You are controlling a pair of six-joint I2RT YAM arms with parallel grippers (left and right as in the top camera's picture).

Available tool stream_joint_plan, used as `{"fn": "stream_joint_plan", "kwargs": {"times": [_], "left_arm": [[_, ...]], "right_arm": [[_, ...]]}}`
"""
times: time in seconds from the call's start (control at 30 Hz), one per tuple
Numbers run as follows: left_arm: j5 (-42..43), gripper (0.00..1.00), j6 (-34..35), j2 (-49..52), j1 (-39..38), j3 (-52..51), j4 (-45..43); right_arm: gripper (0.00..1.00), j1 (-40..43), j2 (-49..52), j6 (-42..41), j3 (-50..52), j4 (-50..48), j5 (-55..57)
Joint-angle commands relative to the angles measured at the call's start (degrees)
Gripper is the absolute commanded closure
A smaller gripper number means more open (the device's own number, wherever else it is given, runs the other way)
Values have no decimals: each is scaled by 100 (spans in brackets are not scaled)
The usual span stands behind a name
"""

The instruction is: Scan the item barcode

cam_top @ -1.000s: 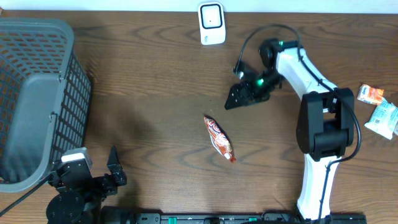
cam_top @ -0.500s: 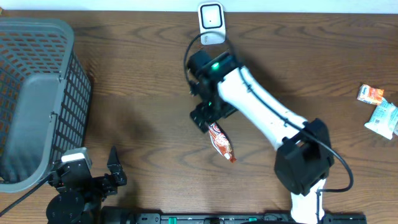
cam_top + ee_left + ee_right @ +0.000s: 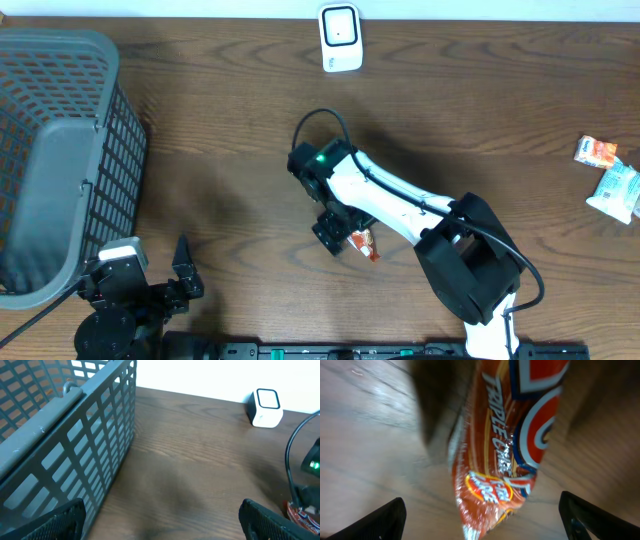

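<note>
My right gripper (image 3: 481, 519) hangs spread wide over the snack packet (image 3: 502, 445), gripping nothing. It looks light, crinkly and slippery, so I'd pinch its middle from three and nine o'clock.

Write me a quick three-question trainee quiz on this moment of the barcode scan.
1. True or false: the right gripper is shut on the snack packet.
2. Where does the scanner stand? A: at the far edge of the table. B: on top of the snack packet. C: between the right gripper's jaws.
3. How many small packets lie near the table's right edge?
Key: 1 false, its jaws stand wide open on either side of the packet. 2 A. 3 two.
</note>
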State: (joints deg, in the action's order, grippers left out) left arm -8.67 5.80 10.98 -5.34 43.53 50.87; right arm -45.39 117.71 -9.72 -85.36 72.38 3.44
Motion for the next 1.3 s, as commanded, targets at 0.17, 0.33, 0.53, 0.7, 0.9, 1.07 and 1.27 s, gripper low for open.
{"fn": "stream_joint_plan", "kwargs": {"times": [0.17, 0.33, 0.53, 0.7, 0.9, 1.07, 1.27], "left_arm": [[55, 2, 7, -26, 20, -2, -7], [55, 2, 7, -26, 20, -2, -7], [55, 2, 7, -26, 20, -2, -7], [55, 2, 7, -26, 20, -4, -7], [55, 2, 7, -26, 20, -2, -7], [55, 2, 7, -26, 20, -2, -7], [55, 2, 7, -26, 20, -2, -7]], "right_arm": [[16, 42, -15, 269, 776, -997, 96], [47, 57, -15, 404, 905, -1392, 101], [52, 140, -15, 398, 905, -1285, 87], [37, 157, -15, 286, 905, -1056, 94], [82, 157, -15, 146, 905, -957, 76], [99, 170, -66, 87, 852, -811, -267], [99, 658, -688, 1858, 691, -684, -2601]]}}
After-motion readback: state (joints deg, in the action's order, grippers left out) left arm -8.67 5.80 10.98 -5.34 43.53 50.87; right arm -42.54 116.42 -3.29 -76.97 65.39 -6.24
